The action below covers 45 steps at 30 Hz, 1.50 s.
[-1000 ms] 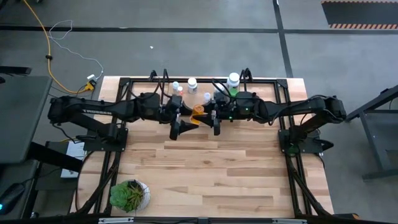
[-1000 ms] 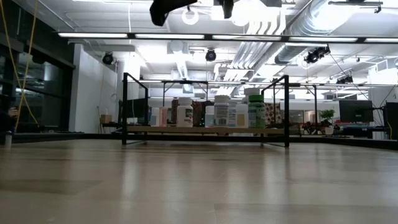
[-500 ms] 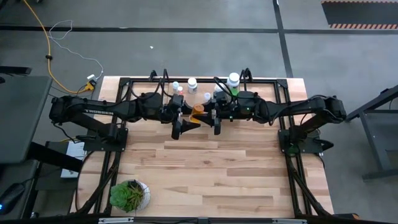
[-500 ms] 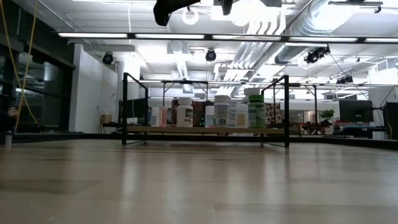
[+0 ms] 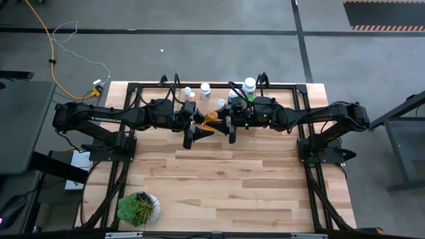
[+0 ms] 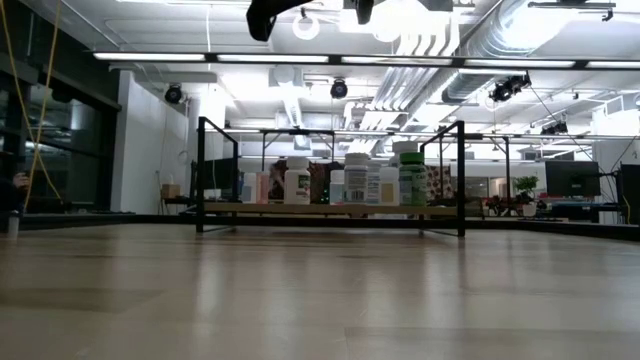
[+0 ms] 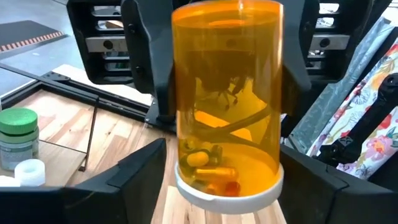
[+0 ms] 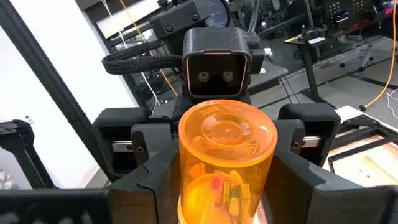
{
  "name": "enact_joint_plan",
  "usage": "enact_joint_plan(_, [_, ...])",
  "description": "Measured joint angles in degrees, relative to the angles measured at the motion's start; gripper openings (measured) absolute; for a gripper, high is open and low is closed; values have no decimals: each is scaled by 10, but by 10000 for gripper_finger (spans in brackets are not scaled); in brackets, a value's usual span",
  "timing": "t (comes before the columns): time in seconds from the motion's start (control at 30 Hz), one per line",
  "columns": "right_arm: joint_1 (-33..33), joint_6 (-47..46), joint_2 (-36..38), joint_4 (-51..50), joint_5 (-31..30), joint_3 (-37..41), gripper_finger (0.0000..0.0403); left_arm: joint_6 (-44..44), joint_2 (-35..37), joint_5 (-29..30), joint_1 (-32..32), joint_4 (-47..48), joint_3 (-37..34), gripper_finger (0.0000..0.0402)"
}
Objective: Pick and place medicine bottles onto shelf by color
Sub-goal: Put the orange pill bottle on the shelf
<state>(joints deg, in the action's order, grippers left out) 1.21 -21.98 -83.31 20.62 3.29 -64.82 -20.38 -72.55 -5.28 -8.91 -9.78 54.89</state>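
Two end effectors [image 5: 211, 126] on orange bottle [image 5: 211, 118], pills [image 7: 208, 165] wrist-only

A pale butcher-block wooden tabletop [image 5: 226, 186] is seen. A low black-wire-framed wooden shelf [image 6: 330, 208] carrying small white and green pill bottles [image 6: 355, 180] and a green potted plant [image 5: 138, 207] are supported on it.

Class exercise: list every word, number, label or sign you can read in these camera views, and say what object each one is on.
"200R": raised on the base of the orange bottle, as far as it reads; the small moulded mark beside it is too faint.
Lettering on the left arm: too small to read.
Labels on the bottles on the shelf: too blurred to read.
Nothing else is legible.
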Motion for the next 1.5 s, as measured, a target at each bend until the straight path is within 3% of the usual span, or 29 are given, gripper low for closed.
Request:
enact_joint_plan(0.37, [0,0,0,1,0,0,179,0,0,1,0,-7,0,197])
enact_joint_plan(0.53, [0,1,0,1,1,0,184,1,0,0,0,-7,0,196])
enact_joint_plan(0.9, [3,0,2,1,-9,0,269,0,0,10,-2,-5,0,197])
enact_joint_plan(1.1, [13,0,16,-6,-12,0,284,0,5,10,-3,8,0,198])
enact_joint_plan(1.33, [30,0,55,-86,-9,0,284,3,44,-23,-23,107,-1,198])
enact_joint_plan(1.5, [38,-1,70,-138,52,0,284,24,83,-68,-42,223,0,198])
